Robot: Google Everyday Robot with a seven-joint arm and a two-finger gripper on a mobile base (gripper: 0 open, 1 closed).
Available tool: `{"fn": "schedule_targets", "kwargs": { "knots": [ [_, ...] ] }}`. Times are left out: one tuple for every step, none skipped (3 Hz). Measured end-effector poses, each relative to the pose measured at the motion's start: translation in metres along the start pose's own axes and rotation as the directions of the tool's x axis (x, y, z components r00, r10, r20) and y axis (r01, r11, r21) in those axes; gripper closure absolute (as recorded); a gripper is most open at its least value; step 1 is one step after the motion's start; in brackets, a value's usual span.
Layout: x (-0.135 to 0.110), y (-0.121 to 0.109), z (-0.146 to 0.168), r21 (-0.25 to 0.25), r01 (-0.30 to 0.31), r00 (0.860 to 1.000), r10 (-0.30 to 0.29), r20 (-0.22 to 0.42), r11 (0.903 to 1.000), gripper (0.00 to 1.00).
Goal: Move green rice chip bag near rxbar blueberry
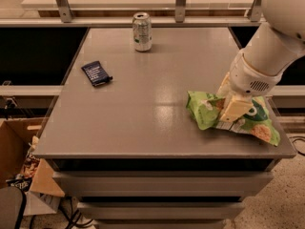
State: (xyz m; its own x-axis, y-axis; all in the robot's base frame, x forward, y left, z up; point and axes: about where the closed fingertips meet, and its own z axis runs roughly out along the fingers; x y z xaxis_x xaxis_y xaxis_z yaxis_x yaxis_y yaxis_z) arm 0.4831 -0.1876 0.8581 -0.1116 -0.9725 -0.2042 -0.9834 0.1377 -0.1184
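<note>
The green rice chip bag [206,112] lies crumpled at the right front of the grey table [143,104], with its logo and chip pictures toward the right edge. My gripper [232,105] is down on the middle of the bag and covers part of it. The white arm comes in from the upper right. The rxbar blueberry [96,73], a small dark navy wrapper with white text, lies flat at the table's left, far from the bag.
A silver-green drink can [142,31] stands upright at the back centre. Metal rail posts [180,4] run behind the table. A cardboard box [19,147] and clutter sit on the floor at the lower left.
</note>
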Motion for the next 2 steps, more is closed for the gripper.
{"fn": "schedule_targets", "kwargs": {
  "knots": [
    [0.000,-0.004,-0.003,0.014,-0.003,1.000,0.003,0.005,0.9999,0.85],
    [-0.003,-0.013,-0.019,0.051,0.007,1.000,-0.007,0.011,0.9987,1.00]
  ]
}}
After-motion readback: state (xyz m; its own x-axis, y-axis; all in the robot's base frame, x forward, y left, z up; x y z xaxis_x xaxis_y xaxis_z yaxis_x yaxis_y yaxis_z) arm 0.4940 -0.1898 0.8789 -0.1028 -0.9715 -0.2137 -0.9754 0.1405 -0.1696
